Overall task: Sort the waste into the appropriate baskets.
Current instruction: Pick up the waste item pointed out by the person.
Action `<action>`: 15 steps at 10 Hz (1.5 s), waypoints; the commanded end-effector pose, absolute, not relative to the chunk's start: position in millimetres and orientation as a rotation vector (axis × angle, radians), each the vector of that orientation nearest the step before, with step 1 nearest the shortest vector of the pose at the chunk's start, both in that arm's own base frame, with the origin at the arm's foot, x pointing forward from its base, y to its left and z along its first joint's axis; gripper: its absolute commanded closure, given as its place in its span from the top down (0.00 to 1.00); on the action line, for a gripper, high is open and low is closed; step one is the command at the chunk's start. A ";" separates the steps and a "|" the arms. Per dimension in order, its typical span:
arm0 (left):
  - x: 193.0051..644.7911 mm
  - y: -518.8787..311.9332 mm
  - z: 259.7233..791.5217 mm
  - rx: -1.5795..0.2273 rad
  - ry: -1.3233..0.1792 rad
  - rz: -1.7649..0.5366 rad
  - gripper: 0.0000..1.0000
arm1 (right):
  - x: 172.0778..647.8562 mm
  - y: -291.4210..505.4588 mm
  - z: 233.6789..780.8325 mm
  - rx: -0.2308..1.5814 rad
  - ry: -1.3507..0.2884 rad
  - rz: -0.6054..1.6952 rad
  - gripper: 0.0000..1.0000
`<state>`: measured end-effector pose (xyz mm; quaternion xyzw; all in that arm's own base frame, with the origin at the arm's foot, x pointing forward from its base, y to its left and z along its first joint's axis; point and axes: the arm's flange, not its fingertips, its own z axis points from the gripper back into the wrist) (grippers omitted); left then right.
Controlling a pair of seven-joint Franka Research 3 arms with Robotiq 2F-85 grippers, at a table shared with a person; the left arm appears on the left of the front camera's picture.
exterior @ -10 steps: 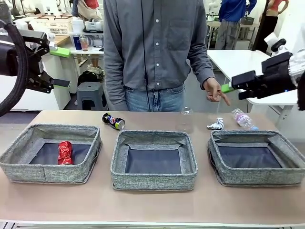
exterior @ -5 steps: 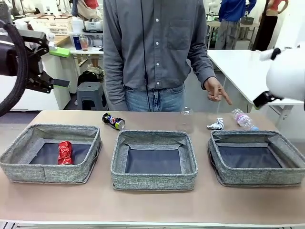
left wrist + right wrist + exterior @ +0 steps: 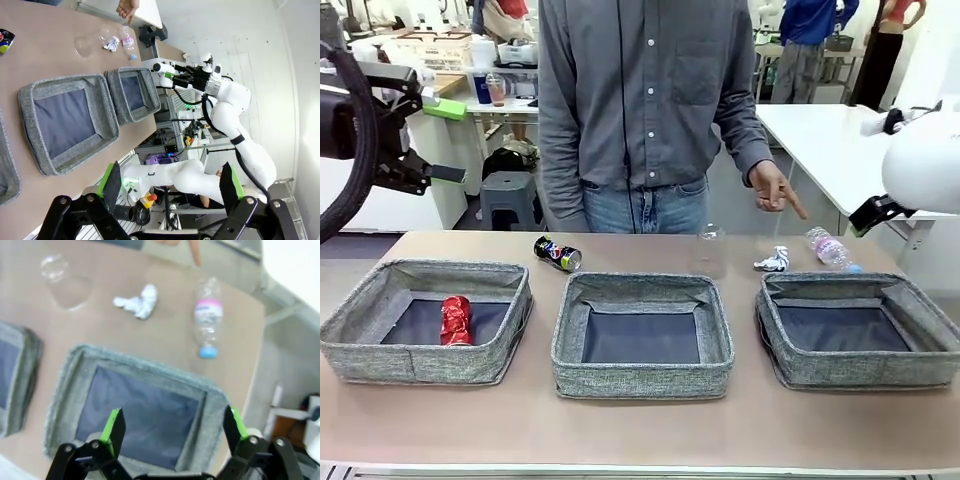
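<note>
A crushed red can (image 3: pixel 456 320) lies in the left basket (image 3: pixel 360 345). The middle basket (image 3: pixel 640 382) and right basket (image 3: pixel 860 378) hold nothing. Behind them on the table lie a dark blue soda can (image 3: pixel 558 253), a clear cup (image 3: pixel 710 250), a crumpled wrapper (image 3: pixel 773 261) and a clear bottle (image 3: pixel 830 249). My left gripper (image 3: pixel 445 140) hangs open, high at the far left. In the right wrist view my right gripper (image 3: pixel 172 427) stands open above the right basket (image 3: pixel 65 390), with the bottle (image 3: pixel 209 315), wrapper (image 3: pixel 137 301) and cup (image 3: pixel 62 277) beyond it.
A person in a grey shirt stands at the far side, one hand (image 3: pixel 775 190) pointing down toward the wrapper and bottle. My right arm's white body (image 3: pixel 925 160) hangs over the table's right end. Bare tabletop runs along the front edge (image 3: pixel 640 440).
My right arm has turned: its gripper, which pointed left near the person's hand, now points mostly downward. The left arm and the waste have not moved.
</note>
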<state>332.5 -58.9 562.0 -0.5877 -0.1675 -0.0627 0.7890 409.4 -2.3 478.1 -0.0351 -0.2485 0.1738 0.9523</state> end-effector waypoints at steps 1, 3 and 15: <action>331.2 -60.0 565.6 -1.273 -0.353 -0.131 1.00 | 446.0 -36.5 494.7 0.098 -0.415 0.405 1.00; 331.2 -60.0 565.6 -1.273 -0.353 -0.131 1.00 | 494.7 -61.5 492.2 0.094 -0.346 0.354 1.00; 331.2 -60.0 565.6 -1.273 -0.353 -0.131 1.00 | 646.0 -90.8 344.0 0.191 -0.307 0.295 1.00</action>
